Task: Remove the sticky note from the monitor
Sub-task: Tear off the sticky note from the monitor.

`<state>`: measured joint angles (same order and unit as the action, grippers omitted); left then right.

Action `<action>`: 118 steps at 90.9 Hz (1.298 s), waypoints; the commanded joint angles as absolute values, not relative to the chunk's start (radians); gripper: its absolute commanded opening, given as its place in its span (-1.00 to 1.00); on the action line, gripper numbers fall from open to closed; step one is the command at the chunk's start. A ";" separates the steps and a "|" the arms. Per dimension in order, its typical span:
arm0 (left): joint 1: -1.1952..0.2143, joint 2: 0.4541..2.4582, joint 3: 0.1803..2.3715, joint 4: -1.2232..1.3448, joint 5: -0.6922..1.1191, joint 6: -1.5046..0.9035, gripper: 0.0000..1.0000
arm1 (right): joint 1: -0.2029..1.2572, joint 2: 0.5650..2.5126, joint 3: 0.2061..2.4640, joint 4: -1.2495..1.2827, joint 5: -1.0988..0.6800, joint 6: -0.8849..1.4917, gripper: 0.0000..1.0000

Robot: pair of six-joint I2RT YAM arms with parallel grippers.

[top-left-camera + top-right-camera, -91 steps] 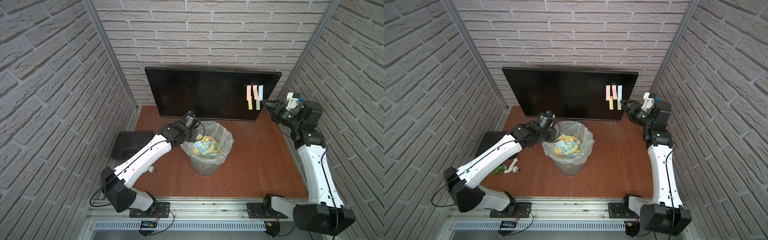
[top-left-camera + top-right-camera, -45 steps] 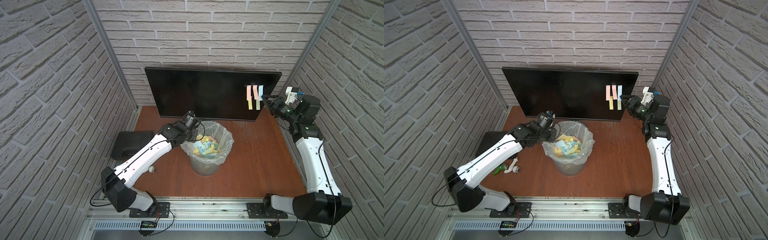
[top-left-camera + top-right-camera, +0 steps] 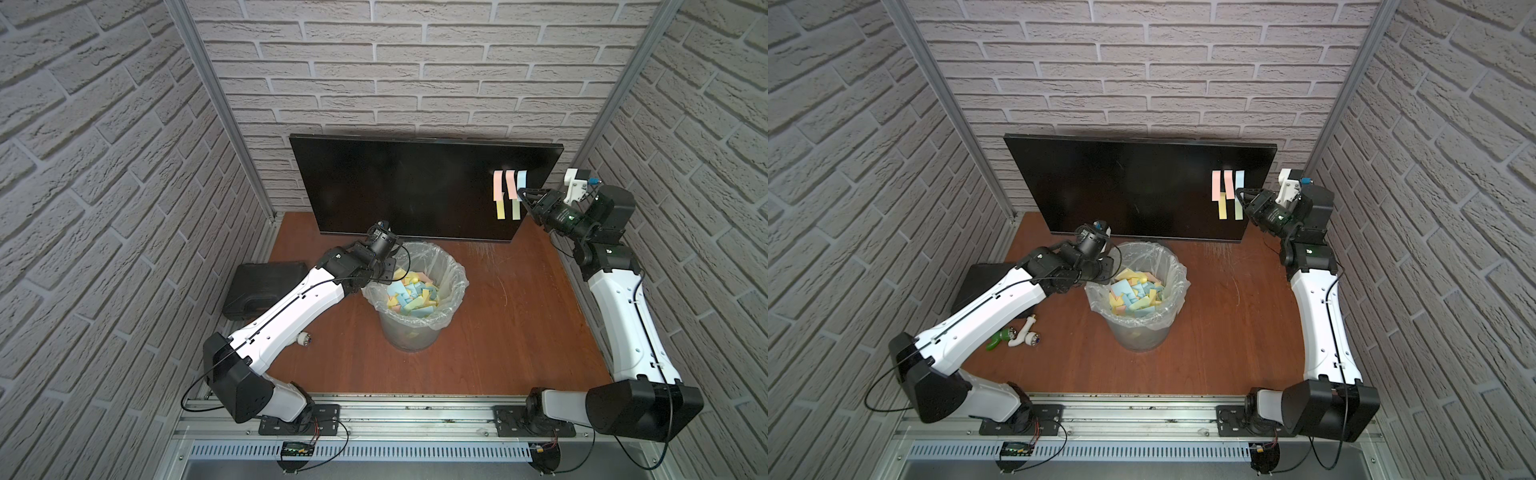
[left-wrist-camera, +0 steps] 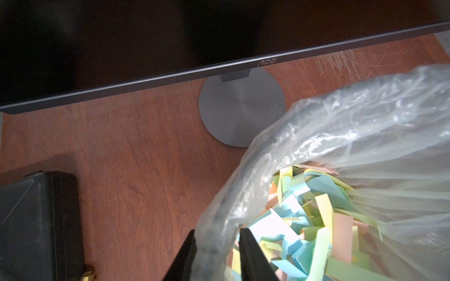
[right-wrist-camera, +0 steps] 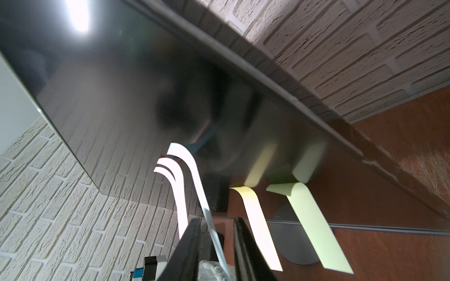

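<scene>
Blue sticky note [image 3: 521,183] hangs on monitor [image 3: 407,187], at the screen's end nearest the right arm, beside two pink notes [image 3: 498,185]; yellow-green strips [image 3: 500,210] below. Right gripper [image 3: 520,192] is at it: jaws a narrow gap apart, the note's loose end between them, not pinched. Left gripper [image 4: 216,243] is clamped on bin liner [image 4: 316,121] at the rim. Bin [image 3: 409,336] stands in front of the monitor.
</scene>
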<state>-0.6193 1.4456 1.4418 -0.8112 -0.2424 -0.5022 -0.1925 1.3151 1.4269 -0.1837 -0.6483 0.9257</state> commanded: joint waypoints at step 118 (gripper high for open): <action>-0.629 1.459 1.453 -0.797 -0.219 -0.515 -0.37 | 0.024 1.091 1.475 -0.409 -0.585 0.654 -0.93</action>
<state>-0.6193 1.4460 1.4433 -0.8116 -0.2401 -0.5022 -0.0826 1.1297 1.4757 -0.3439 -0.6174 0.7784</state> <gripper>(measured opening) 0.313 0.052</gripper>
